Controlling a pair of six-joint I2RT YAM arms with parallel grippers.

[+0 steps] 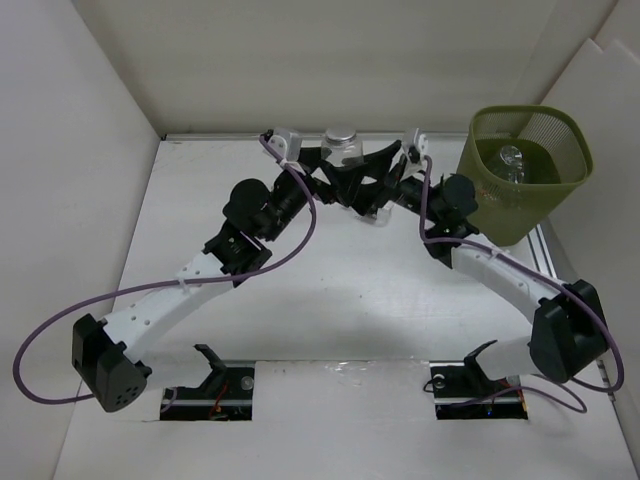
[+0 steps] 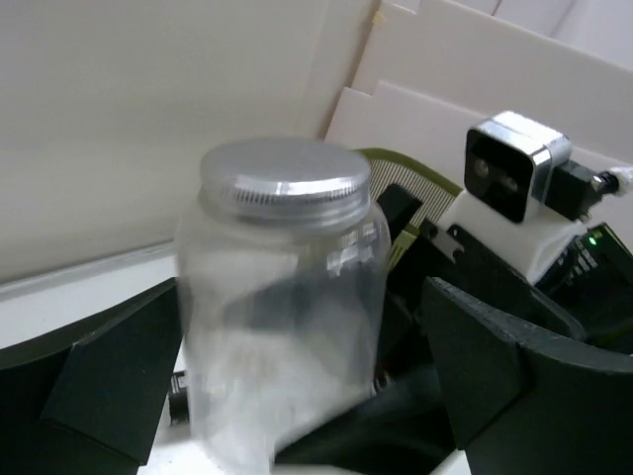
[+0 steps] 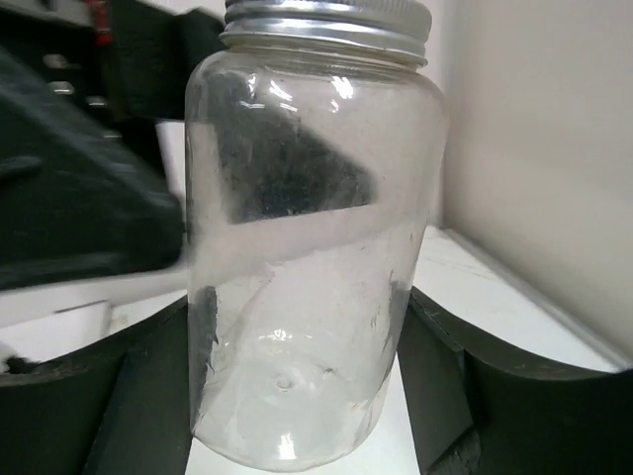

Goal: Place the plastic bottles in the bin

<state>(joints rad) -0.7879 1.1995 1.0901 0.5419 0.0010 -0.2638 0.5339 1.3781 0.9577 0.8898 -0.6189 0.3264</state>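
Right gripper [image 3: 297,396] is closest, its fingers clamped on the upright clear bottle [image 3: 307,247]. At the left wrist, the left gripper [image 2: 297,386] is spread around this bottle, with a gap on one side. From above, the bin [image 1: 500,215] stands just beside, to the right. It looks like a handover. Next, I think, the left gripper takes the bottle, then carry and drop.

White arm links [image 1: 170,300], black joints, black wedge jaws on left gripper [image 2: 297,336] and right gripper [image 3: 297,346], purple cables [image 1: 16,366] over table [image 1: 330,310].
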